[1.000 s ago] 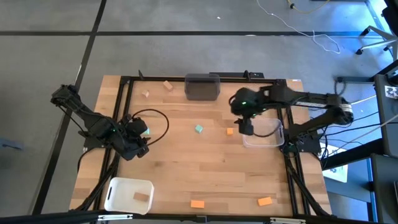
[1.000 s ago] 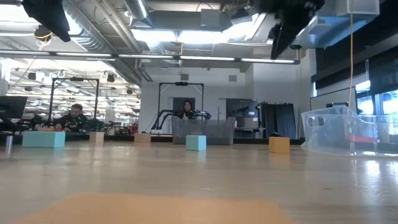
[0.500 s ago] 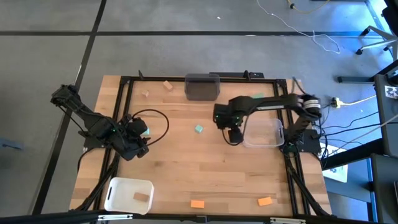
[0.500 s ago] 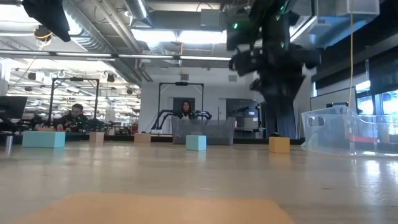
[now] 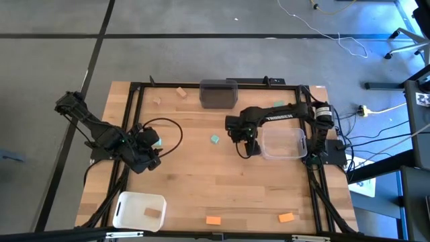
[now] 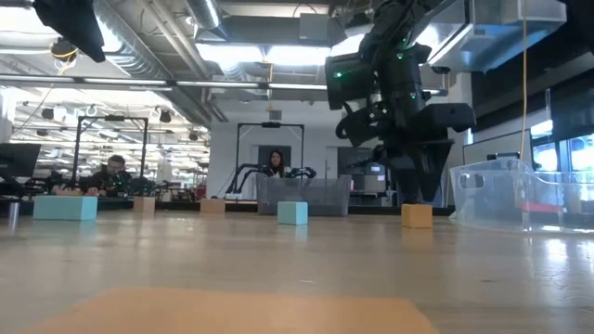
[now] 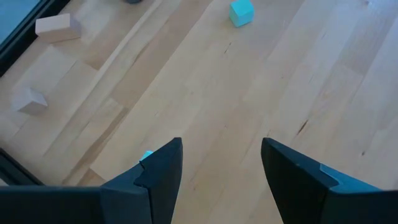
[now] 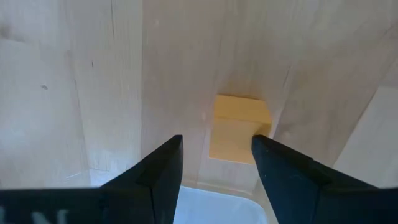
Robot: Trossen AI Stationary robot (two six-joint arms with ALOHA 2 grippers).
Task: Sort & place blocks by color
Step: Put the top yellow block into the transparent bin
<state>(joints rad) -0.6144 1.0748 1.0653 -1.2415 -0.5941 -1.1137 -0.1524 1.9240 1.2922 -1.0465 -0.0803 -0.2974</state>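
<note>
Right claw (image 8: 214, 155) open and empty over orange block (image 8: 237, 129); clear bin (image 5: 282, 142) at 3 o'clock may foul a finger.

Overhead camera straight down on the whole tabletop (image 5: 201, 175), low camera level across it into the room, each wrist camera close above the wood past its own fingers, orange block (image 8: 236, 127) before the right hand (image 5: 250, 149) shared with the low view
</note>
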